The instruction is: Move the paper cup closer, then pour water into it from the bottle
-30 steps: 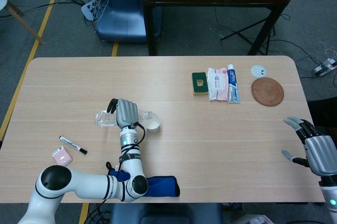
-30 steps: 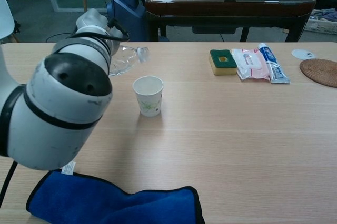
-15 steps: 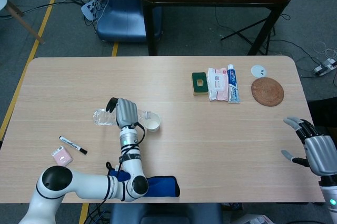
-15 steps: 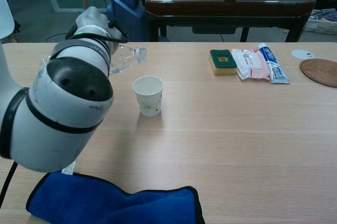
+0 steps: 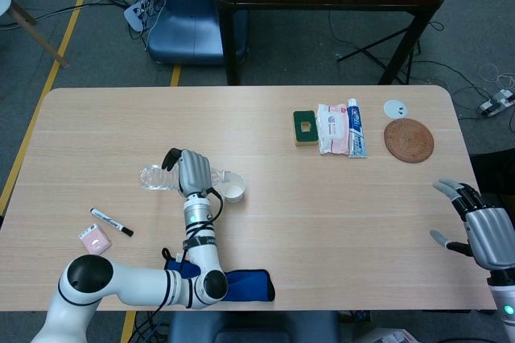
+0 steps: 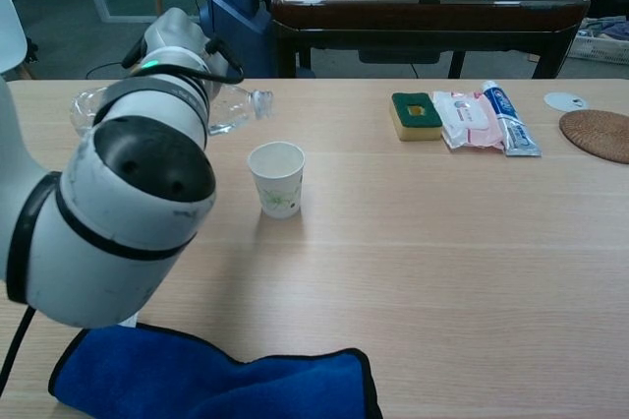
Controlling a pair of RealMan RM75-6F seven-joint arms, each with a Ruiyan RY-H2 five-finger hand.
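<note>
While the left hand holds the clear plastic bottle, its fingers are wrapped around the middle of the bottle, which lies almost level above the desk. From the fingers, the bottom of the bottle sticks out to the left side and the neck sticks out to the right. The mouth of the bottle is just beside the rim of the paper cup and a little higher than it in the chest view; I cannot tell if water is coming out. The paper cup stands upright on the desk, to the right of the fingers and slightly nearer to the robot, and nothing touches it. It is white with a small green print on its side.

The right hand is far away from the cup, at the right edge of the desk, with its fingers spread apart and holding nothing.

Nearer to the robot than the left fingers, a blue cloth lies at the front edge of the desk. To the left of them there is a black marker and a small pink item. Far to the right of the left fingers, at the back of the desk, lie a green sponge, a pack of wet wipes, a toothpaste tube and a round woven coaster.
</note>
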